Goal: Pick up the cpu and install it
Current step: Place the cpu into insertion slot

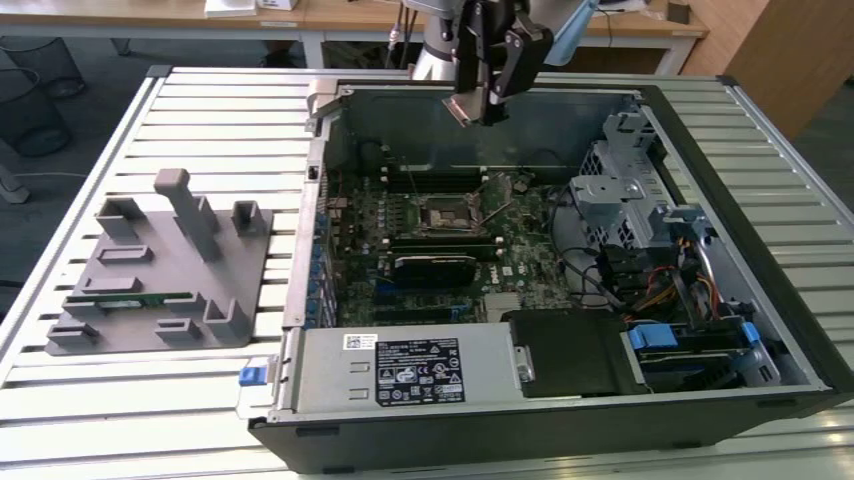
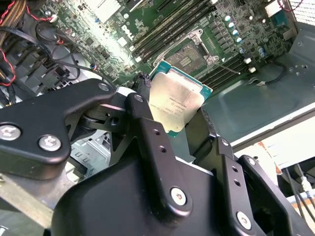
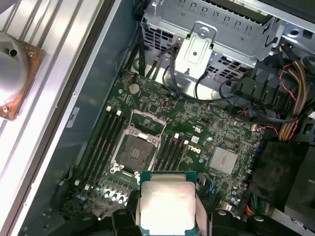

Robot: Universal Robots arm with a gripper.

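The flat, square cpu (image 2: 178,104) (dull silvery lid, green rim) is clamped between the black jaws of the gripper (image 2: 172,117). The green motherboard (image 3: 224,135) lies below.

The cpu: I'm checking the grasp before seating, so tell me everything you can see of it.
The cpu is a small flat square chip: a silvery metal lid with faint print, on a thin green board that shows as a rim. It looks intact. The gripper is shut on it, black fingers pressing two opposite edges, with the metal top facing both wrist views. It hangs in the air over the open computer case, above the motherboard, clear of the empty socket. Nothing else touches it.
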